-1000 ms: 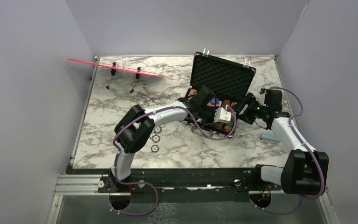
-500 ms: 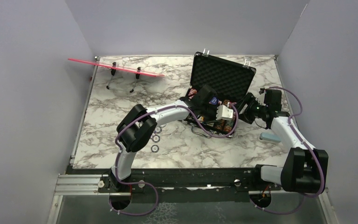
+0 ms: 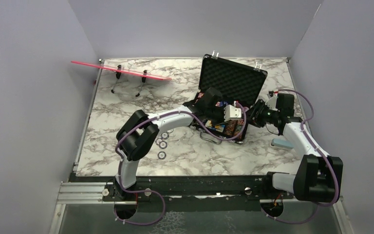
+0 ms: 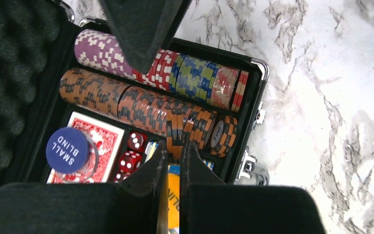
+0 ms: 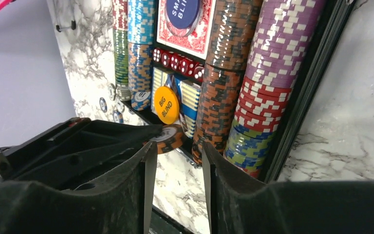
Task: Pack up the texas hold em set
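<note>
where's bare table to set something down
Bare marble: the wide patch between the pink strip on wire legs and the left arm, and the near strip between the open black briefcase and the black rail. Crowded at the briefcase, where both arms meet.

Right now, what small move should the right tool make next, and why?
Probably close the right tool on the orange chip to grip it. That chip is held in the left tool's fingertips above the case, and the right tool's fingers stand open, empty, right at it.
</note>
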### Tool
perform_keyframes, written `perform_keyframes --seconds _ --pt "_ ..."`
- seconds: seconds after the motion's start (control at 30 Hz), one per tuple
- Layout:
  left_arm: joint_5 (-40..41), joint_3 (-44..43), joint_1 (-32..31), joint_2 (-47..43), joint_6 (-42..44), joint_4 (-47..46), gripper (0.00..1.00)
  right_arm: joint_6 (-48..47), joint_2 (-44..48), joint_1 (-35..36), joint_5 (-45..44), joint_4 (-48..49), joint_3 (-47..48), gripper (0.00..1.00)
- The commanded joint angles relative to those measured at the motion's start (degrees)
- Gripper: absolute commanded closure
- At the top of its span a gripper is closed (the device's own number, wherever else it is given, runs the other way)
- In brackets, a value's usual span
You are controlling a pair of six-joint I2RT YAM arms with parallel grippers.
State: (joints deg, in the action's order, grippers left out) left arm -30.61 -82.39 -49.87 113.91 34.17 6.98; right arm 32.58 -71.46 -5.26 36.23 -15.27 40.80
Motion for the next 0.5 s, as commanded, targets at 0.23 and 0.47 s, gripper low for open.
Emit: perform_keyframes --seconds 0.23,0.47 --pt "-3.6 10.2 3.6 -11.5 -7.1 -7.9 1.0 -4.4 2.8 11.5 -9.9 -4.3 -2.2 0.82" --pt "-6.3 11.6 3.7 -12.2 -6.8 -7.4 1.0 -5.8 -1.4 16.7 -9.7 -4.1 -3.5 0.88"
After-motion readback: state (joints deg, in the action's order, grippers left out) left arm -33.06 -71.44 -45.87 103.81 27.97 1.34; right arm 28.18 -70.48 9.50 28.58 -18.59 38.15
